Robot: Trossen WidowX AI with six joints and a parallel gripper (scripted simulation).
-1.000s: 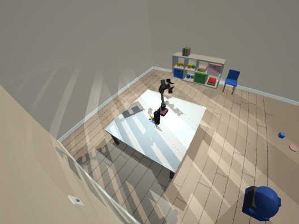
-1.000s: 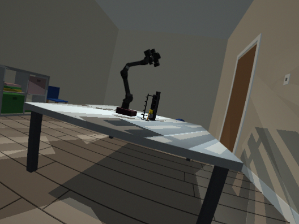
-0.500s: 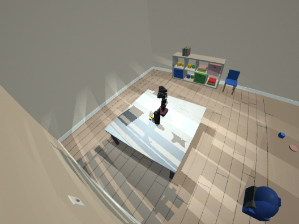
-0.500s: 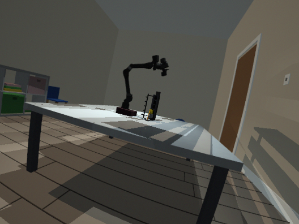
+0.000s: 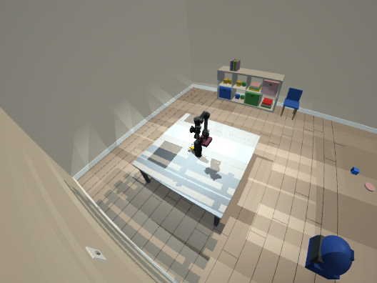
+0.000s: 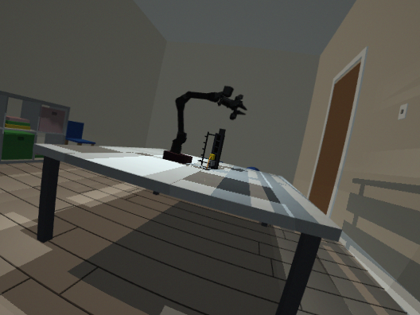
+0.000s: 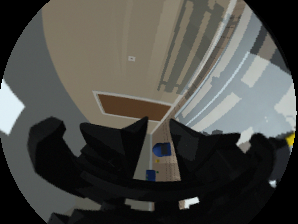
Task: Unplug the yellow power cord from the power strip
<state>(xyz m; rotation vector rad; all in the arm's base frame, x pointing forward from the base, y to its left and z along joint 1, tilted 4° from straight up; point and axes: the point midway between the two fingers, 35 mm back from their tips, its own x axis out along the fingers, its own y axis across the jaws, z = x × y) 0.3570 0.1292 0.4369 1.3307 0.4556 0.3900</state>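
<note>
The black power strip (image 5: 198,148) (image 6: 219,149) stands upright on the table. The yellow plug and cord (image 5: 192,148) (image 6: 212,157) are low beside it, and a bit of yellow shows at the right edge of the wrist view (image 7: 291,140). Whether the plug sits in a socket is too small to tell. My gripper (image 6: 244,111) (image 7: 158,120) is partly open, with nothing between its fingers. It hangs high above the table, above and to the right of the strip in the exterior view, touching neither strip nor cord.
The arm's dark red base (image 5: 206,141) (image 6: 176,157) stands on the white table (image 5: 243,143) (image 6: 131,169) close to the strip. A thin black rack with pegs (image 6: 204,147) stands next to the strip. A shelf (image 5: 251,73) and a blue chair (image 5: 292,100) are beyond the table.
</note>
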